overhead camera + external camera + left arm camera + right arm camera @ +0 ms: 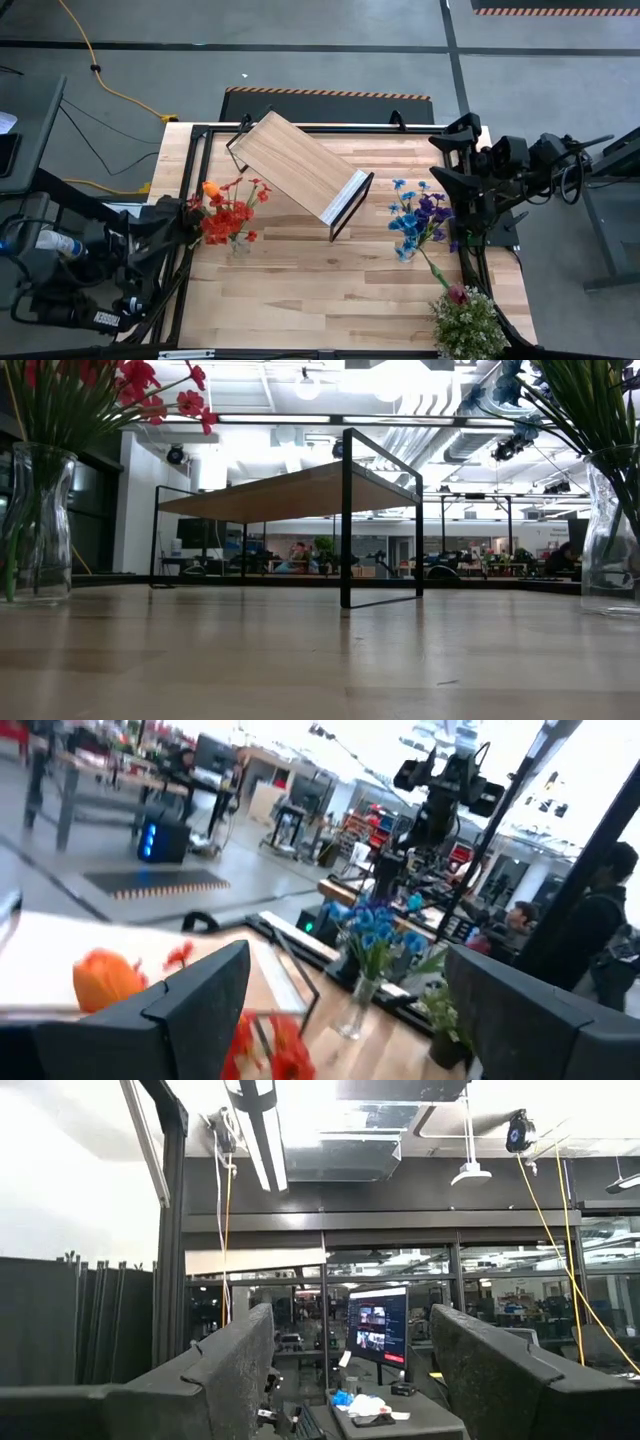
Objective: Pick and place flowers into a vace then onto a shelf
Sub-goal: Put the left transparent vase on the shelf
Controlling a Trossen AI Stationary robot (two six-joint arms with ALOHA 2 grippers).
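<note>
Flowers stand in two clear glass vases on the wooden table (330, 285). The red sprays (228, 218) with an orange tulip (211, 189) fill the vase on the left side, close to the table's left edge; in the low view that vase (35, 525) shows at the near left with red blooms above it. The blue flowers (406, 218) and purple blooms (433, 208) sit in the vase on the right side (612, 530), near the right edge. A dark pink rose (458, 293) on a long green stem leans out from the blue bunch toward the near right corner, where it ends just above a bushy green plant (467, 325) with small whitish blossoms.

The shelf (300, 165), a light wood board on a thin black frame, stands on the table between the two vases, turned at an angle, toward the far side. It is upright on its legs in the low view, and nothing rests on top of it.

The left claw (345, 1005) is off the table's left edge beside the red bunch, fingers (200, 1005) spread wide and holding nothing; the tulip and red petals show just past them. The right claw (350, 1370) is at the table's right edge, raised and pointing out into the room, its fingers also wide apart and empty.
</note>
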